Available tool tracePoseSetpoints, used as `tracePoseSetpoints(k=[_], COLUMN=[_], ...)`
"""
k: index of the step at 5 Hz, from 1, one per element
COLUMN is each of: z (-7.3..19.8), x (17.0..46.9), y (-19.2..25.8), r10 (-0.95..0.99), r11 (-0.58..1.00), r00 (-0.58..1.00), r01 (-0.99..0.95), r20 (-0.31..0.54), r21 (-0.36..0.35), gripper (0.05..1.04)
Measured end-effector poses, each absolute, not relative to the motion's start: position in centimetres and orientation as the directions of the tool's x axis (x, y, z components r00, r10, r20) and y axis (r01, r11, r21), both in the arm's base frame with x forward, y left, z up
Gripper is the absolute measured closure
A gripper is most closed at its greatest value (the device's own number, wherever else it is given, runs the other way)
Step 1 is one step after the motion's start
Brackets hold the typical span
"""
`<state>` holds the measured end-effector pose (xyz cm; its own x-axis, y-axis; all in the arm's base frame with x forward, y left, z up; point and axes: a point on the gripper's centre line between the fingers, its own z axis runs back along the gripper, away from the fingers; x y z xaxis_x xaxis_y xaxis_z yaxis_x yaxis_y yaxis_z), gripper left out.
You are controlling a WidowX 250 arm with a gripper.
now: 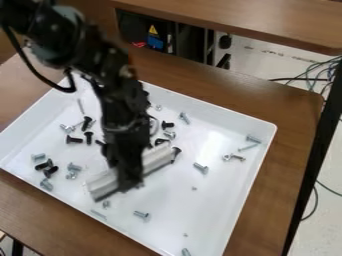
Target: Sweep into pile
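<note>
Over the middle of the white tray [230,215] hangs the gripper [128,182], shut on a long, silver aluminium rail. The rail lies slanted, from lower left to upper right. Black screws [73,140] and silver bolts [201,168] are scattered around it. Several lie left of the arm, another cluster is at the tray's lower left, and others are on the right. A dark screw [176,151] is close by the rail's upper right end. The arm hides part of the tray.
Raised white walls edge the tray, which rests on a brown wooden table [294,112]. A second wooden surface [267,20] is at the top right. Cables [319,72] hang beyond the table's right side, past a dark table edge.
</note>
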<state>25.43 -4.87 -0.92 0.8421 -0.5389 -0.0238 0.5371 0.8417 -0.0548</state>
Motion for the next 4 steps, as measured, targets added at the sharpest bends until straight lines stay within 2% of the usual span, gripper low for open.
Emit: tracePoseSetpoints(k=[1, 2, 4], z=[-0.1, -1.4, -4.4], x=[25.5, 26.0, 27.7], y=[-9.0, -12.1, -14.9], r10=[-0.56, -0.643, -0.653], r11=[0.824, 0.764, 0.753], r00=[0.829, 0.764, 0.744], r01=[0.557, 0.637, 0.62], r20=[0.0, -0.042, -0.138], r21=[-0.106, -0.103, -0.22], gripper=[0.72, 0.72, 0.72])
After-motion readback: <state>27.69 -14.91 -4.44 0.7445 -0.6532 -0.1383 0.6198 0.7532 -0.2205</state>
